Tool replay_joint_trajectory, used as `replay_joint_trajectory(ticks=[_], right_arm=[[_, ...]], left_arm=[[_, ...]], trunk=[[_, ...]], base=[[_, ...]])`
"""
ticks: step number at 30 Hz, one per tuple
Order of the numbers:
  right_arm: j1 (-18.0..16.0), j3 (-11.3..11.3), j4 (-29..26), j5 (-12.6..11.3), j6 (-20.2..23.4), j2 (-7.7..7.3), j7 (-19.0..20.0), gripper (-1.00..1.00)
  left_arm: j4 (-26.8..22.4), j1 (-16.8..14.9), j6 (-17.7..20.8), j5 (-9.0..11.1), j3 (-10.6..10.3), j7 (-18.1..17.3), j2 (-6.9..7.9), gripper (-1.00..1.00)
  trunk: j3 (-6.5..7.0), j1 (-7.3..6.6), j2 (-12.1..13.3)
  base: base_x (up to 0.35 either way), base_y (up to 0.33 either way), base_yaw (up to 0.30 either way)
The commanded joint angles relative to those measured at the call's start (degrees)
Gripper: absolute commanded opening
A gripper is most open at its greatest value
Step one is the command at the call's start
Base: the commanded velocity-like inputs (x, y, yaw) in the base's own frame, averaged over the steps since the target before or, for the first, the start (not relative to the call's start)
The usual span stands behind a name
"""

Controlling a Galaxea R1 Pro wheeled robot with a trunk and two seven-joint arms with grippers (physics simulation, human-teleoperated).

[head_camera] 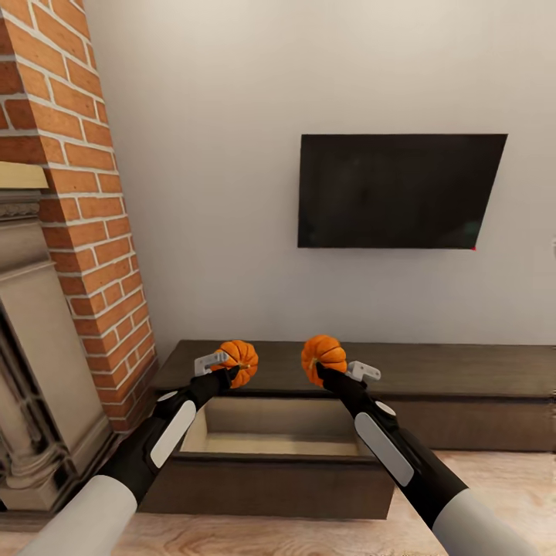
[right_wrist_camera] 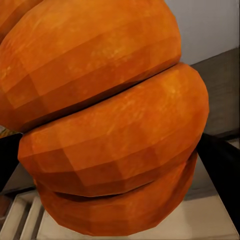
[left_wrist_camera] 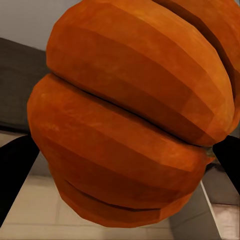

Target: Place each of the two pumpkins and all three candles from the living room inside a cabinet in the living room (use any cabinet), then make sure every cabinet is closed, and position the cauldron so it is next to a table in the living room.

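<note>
1. The left claw (head_camera: 228, 369) held one orange pumpkin (head_camera: 239, 361) between its fingers, above the back edge of the open drawer (head_camera: 272, 435).
2. The right claw (head_camera: 333, 371) held the other pumpkin (head_camera: 323, 357) in the same way, also above the back of the drawer and close to the top of the cabinet (head_camera: 432, 371).
3. The two pumpkins were near each other but apart, with a gap between them.
4. In the left wrist view the ribbed pumpkin (left_wrist_camera: 130, 115) sat between two dark fingers (left_wrist_camera: 15, 170), with the pale inside of the drawer under it.
5. In the right wrist view the second pumpkin (right_wrist_camera: 110, 125) was also gripped, a dark finger (right_wrist_camera: 220, 170) on its side.
6. The left drawer of the long dark brown cabinet was pulled out, and its inside was pale wood.
7. A black television (head_camera: 398, 191) hung on the wall above the cabinet, and a brick fireplace (head_camera: 77, 208) stood at the left.
</note>
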Motion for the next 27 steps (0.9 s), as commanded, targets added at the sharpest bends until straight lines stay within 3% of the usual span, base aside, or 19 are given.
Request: replay_joint_trajectory(ticks=[1, 19, 27], right_arm=[[-0.1, 0.2, -0.1, -0.3, 0.1, -0.06, -0.5, -1.0], [-0.1, 0.3, -0.1, 0.1, 0.3, -0.02, -0.6, -1.0], [-0.1, 0.2, -0.1, -0.4, 3.9, 0.41, -3.3, -1.0]], left_arm=[[-0.1, 0.0, 0.1, 0.6, -0.2, 0.5, 0.08, -1.0], [-0.1, 0.0, 0.1, 0.6, -0.2, 0.7, -0.06, -1.0], [-0.3, -0.1, 0.5, -1.5, -0.2, 1.0, -0.24, -1.0]], trunk=[[-0.04, 0.0, 0.0], [-3.05, 3.73, -6.9], [-4.49, 5.49, -10.1]], base=[[0.0, 0.0, -0.1], [0.0, 0.0, -0.008], [0.0, 0.0, 0.0]])
